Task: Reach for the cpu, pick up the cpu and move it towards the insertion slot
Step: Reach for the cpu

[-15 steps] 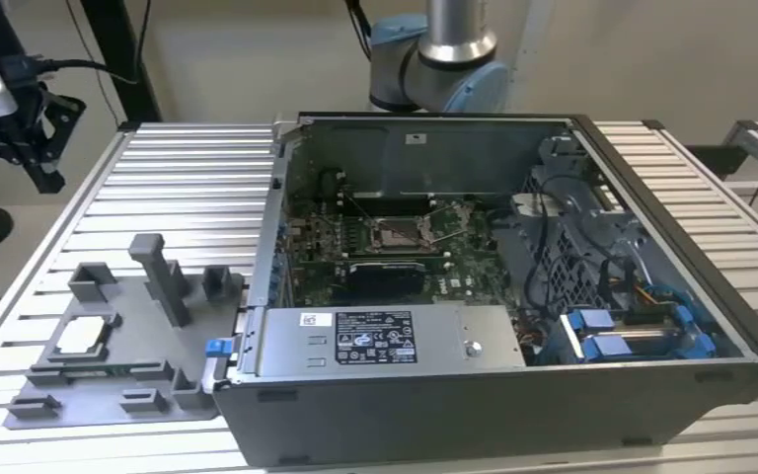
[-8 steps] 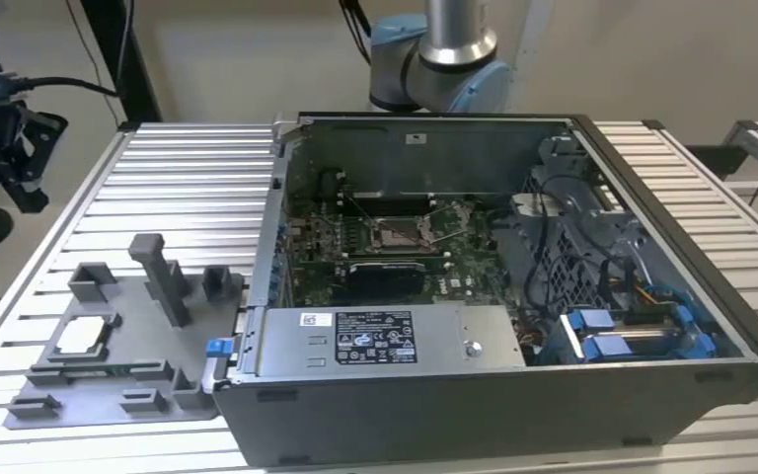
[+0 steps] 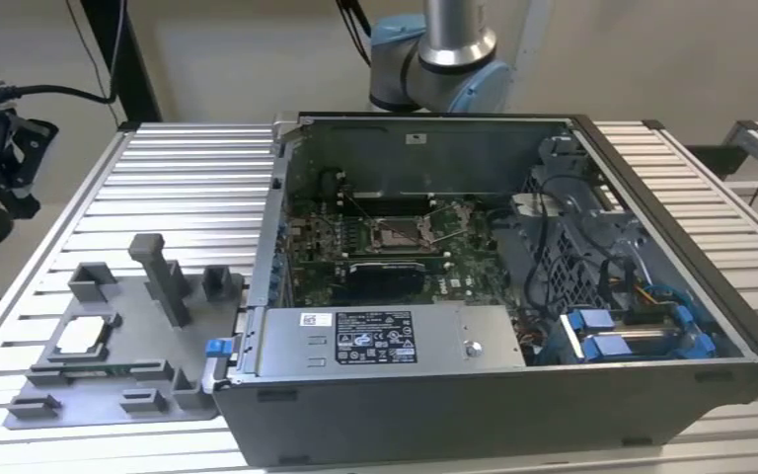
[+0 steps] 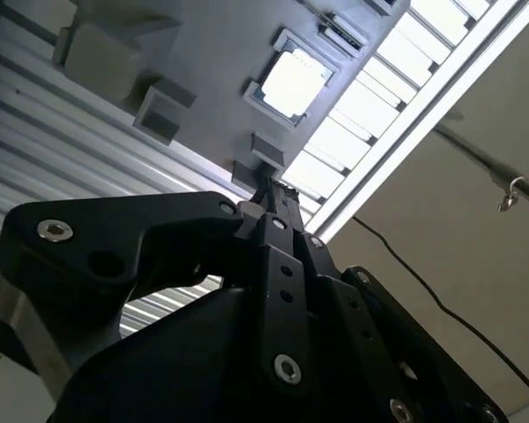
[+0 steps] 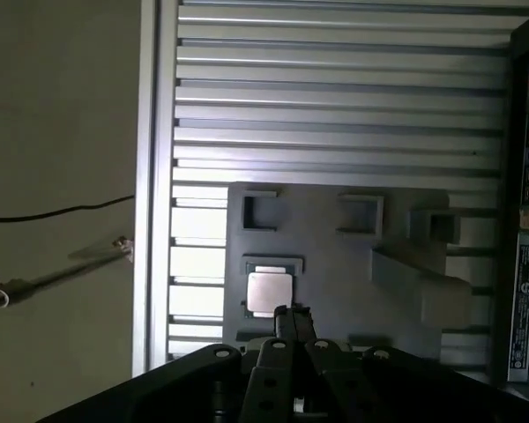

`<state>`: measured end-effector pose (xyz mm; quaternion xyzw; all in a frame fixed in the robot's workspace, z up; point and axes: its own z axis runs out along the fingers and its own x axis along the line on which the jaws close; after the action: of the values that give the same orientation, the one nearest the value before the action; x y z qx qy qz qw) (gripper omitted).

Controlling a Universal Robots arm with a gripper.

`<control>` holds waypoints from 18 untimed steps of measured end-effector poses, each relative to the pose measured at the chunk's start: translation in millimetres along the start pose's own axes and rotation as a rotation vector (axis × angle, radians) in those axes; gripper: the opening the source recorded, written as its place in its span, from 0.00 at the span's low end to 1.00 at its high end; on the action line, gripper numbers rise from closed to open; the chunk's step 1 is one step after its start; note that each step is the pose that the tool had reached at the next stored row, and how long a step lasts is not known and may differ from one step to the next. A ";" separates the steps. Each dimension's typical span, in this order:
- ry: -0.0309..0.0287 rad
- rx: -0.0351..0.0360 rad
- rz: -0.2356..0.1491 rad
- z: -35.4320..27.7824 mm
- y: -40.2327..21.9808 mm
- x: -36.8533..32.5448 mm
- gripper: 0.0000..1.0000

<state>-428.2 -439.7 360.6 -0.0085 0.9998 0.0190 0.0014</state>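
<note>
The cpu point(image 3: 83, 336), a small pale square chip, lies in a pocket of the grey fixture plate point(image 3: 103, 400) at the exterior view's left, outside the computer case. Both wrist views look down on the cpu point(image 5: 271, 293) point(image 4: 293, 84). My gripper point(image 5: 291, 315) point(image 4: 272, 189) hangs well above the plate, its black fingers drawn together to a narrow tip with nothing between them. That tip is off to the side of the chip. The insertion slot point(image 3: 399, 234), a silver-framed square socket, sits in the green motherboard inside the case.
The open computer case point(image 3: 675, 306) fills the table's middle and right, with a power supply point(image 3: 379, 339) along its near side and blue cables at the right. Grey fixture blocks point(image 3: 162, 276) stand upright on the plate. The slatted metal table point(image 3: 182, 178) has bare room behind the plate.
</note>
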 end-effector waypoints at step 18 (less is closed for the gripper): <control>0.0001 0.0000 0.000 0.0 0.1 0.6 1.00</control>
<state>-428.8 -439.6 360.6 -0.0084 0.9998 0.0190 0.0013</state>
